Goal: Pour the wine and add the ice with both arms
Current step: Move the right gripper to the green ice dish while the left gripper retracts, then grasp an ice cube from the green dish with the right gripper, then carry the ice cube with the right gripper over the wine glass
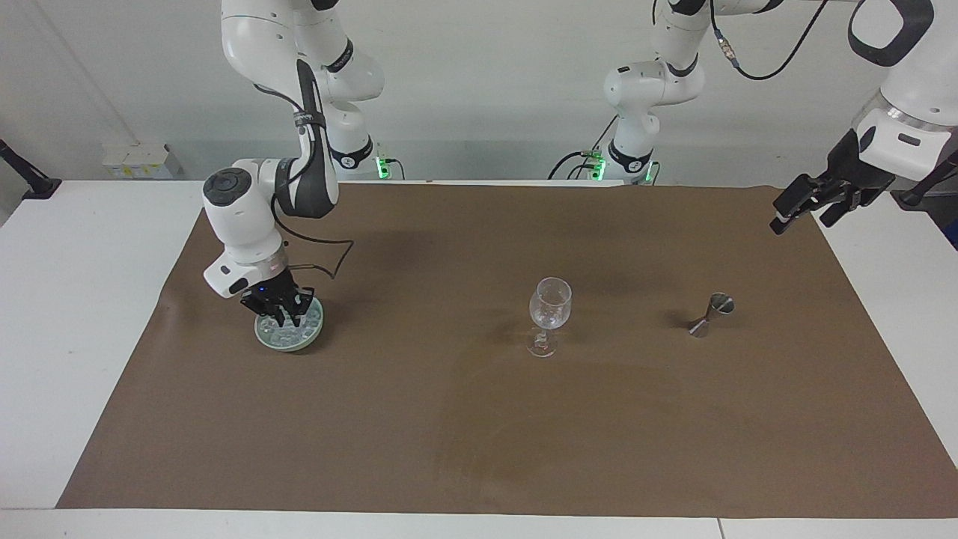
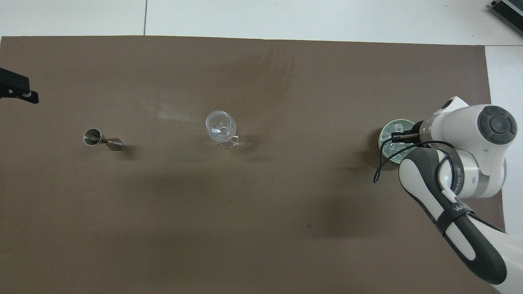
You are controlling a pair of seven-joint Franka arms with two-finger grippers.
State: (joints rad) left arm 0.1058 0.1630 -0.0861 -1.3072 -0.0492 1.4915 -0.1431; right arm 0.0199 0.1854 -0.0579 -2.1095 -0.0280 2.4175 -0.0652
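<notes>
Right tool (image 1: 281, 313) pinched shut in the ice (image 1: 288, 329) heaped in a green dish (image 1: 263, 337), left tool (image 1: 812, 203) raised, fingers spread, over the bench (image 1: 90, 299) edge, waiting.

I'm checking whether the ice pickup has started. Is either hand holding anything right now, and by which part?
The right hand is shut down in the ice in the green dish; whether it grips a cube cannot be told. The left hand holds nothing.
</notes>
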